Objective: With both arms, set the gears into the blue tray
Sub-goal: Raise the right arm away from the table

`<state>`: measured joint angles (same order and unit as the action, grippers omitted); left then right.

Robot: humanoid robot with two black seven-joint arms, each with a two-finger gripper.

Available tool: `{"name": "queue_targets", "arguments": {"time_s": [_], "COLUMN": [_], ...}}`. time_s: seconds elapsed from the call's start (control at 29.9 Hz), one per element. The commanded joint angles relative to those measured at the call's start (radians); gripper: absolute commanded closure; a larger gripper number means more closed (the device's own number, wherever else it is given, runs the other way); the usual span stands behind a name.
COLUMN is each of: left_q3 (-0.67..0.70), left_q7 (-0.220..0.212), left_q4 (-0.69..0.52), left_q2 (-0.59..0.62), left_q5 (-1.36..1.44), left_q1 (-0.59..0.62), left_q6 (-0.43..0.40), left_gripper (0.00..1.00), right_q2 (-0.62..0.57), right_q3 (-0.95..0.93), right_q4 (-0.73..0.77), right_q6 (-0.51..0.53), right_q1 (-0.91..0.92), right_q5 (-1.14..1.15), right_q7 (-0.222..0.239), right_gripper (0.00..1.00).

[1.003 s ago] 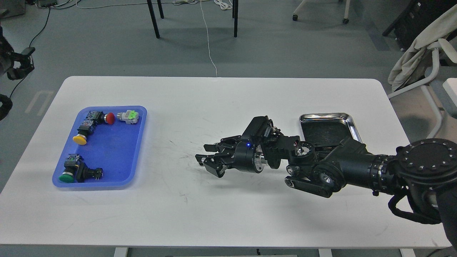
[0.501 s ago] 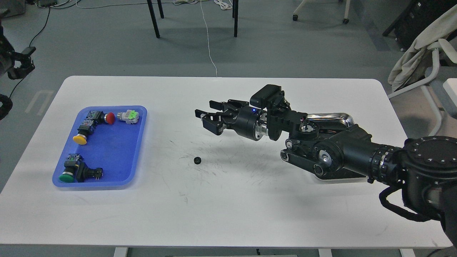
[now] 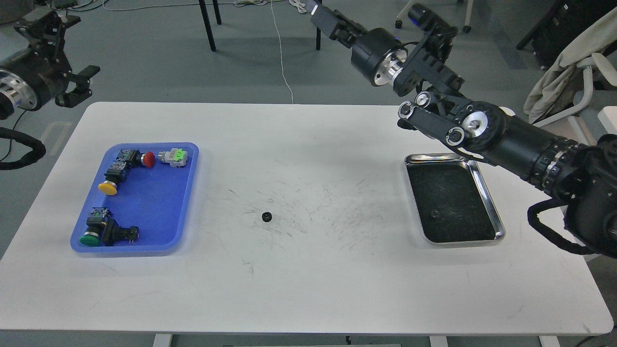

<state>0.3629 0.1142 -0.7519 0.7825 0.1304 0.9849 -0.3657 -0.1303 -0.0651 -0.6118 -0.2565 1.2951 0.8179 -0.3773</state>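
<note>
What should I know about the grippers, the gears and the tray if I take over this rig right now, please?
Left gripper: raised off the table's left edge, holding nothing I can see; open.
Right gripper: raised beyond the far edge, fingers not readable.
One gear lies on the bare table, mid-way between trays. A second small dark piece, possibly a gear, sits in the steel tray.
Blue tray: only switches, no gears.
Left: move both over.

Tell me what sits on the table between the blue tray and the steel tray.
In the head view, one small black gear lies on the scuffed white table, between the blue tray and the steel tray. Nothing else sits there.
</note>
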Motion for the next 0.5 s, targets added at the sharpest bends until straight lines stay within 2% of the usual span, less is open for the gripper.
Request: {"name": "queue_targets", "arguments": {"time_s": [0.0,0.23,0.37,0.47], "left_q3": [-0.016,-0.070,-0.096,-0.143], "left_q7": [0.001,0.021,0.021,0.024], "left_q4": [-0.110,-0.348,-0.412,-0.535], "left_q2": [0.012,0.050,0.046,0.050], "left_q5": [0.072,0.230,0.298,0.376], "left_q1": [0.000,0.006,0.012,0.018], "left_q6": [-0.013,0.002,0.008,0.020], "left_gripper": [0.02,0.02,0.02,0.01], "right_q2": [-0.080,-0.189,-0.221,-0.236], "right_q3": [-0.005,-0.074,-0.088,-0.090], "right_q4": [0.001,0.004,0.010,0.024], "right_q6": [0.000,0.029,0.032,0.033], "right_q1": [0.003,-0.002,-0.007,-0.017], "right_q5": [-0.031,-0.135,-0.192,-0.250], "right_q7": [0.000,0.014,0.021,0.031], "right_gripper": [0.23,0.15,0.11,0.10]}}
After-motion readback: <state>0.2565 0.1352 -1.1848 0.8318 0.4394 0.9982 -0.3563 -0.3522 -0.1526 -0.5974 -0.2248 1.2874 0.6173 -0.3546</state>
